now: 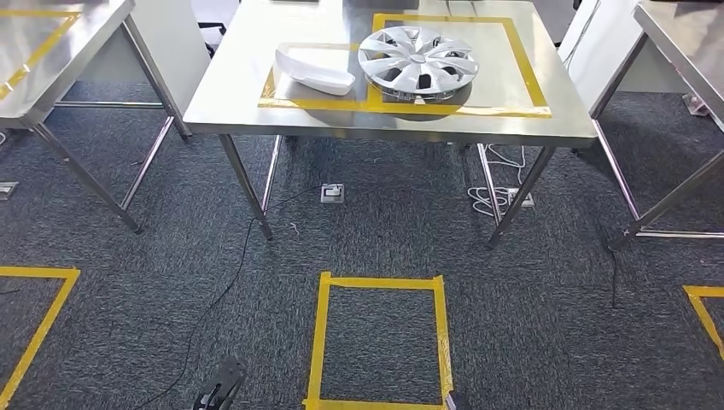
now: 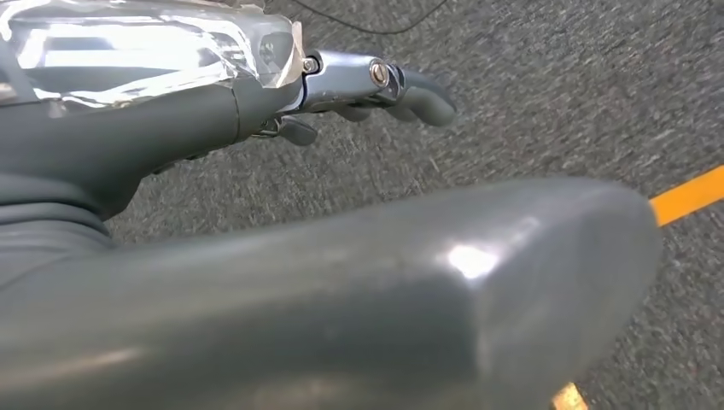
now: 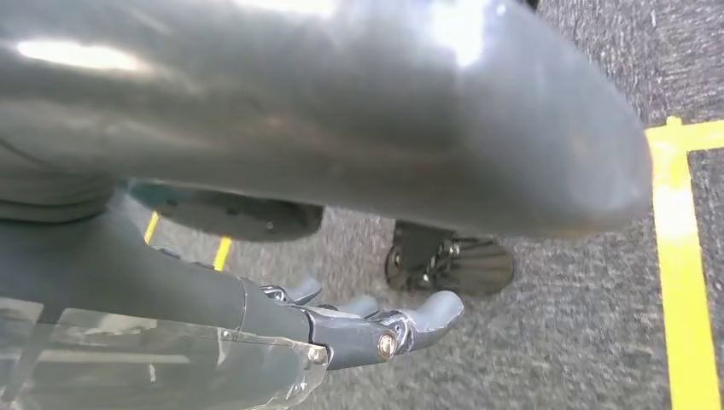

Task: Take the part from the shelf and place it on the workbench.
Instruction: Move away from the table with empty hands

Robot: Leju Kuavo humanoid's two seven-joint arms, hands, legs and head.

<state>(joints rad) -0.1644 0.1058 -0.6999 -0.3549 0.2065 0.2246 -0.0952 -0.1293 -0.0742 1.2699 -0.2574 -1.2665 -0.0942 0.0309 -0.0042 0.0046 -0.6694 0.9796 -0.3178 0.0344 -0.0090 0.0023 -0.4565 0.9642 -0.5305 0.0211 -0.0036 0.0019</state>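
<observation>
Fingers of my left hand (image 2: 376,90) loosely extended over dark grey carpet (image 2: 546,94), holding nothing; my right hand (image 3: 367,329) likewise slack, empty, touching nothing.

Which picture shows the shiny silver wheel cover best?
The head view. The round silver wheel cover lies whole and unblocked on the steel workbench, beside a white curved part. Both wrist views look down at grey carpet, so they show nothing of it.
</observation>
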